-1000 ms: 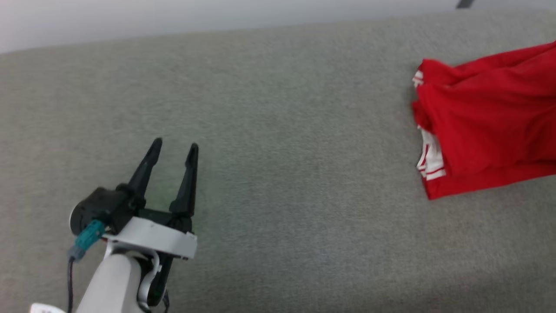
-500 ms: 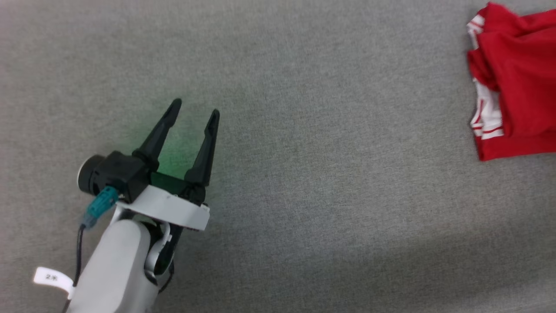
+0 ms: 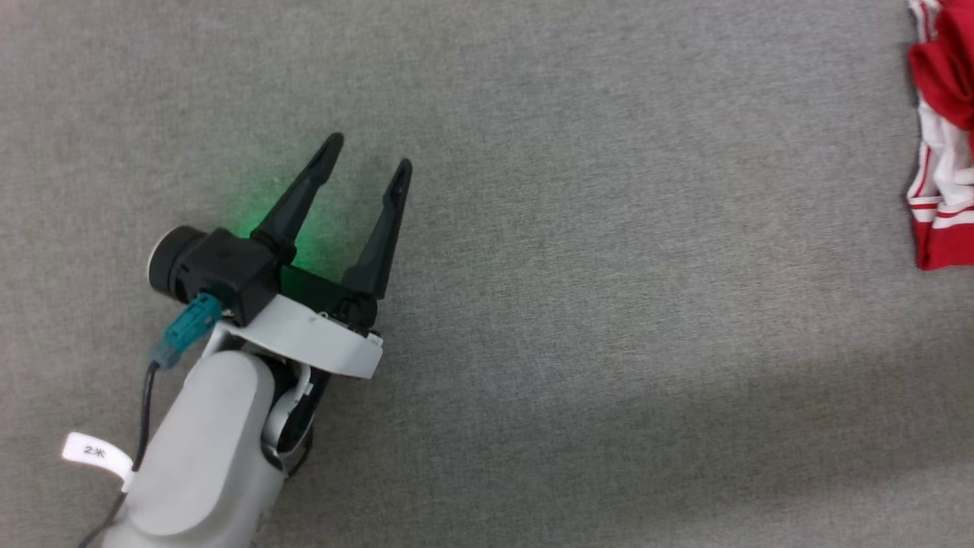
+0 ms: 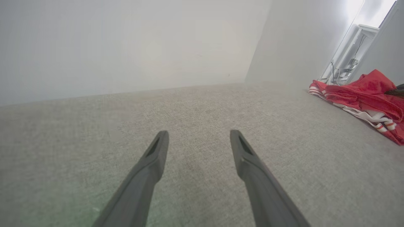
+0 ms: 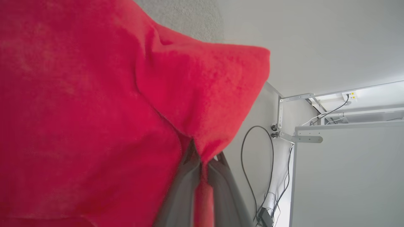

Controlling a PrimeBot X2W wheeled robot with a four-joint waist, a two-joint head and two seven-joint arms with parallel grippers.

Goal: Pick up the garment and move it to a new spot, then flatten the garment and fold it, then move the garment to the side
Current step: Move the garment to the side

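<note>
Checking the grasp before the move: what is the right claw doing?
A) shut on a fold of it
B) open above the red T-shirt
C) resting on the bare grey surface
A: the right wrist view shows the right claw shut on a fold of the red T-shirt.

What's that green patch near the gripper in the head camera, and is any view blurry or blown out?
Head view: a green glow tints the gray surface at the left gripper; a shadow band darkens the lower right. Left wrist view: top right corner blown out white. Right wrist view: the garment is so close it looks soft, the right gripper blurred.
</note>
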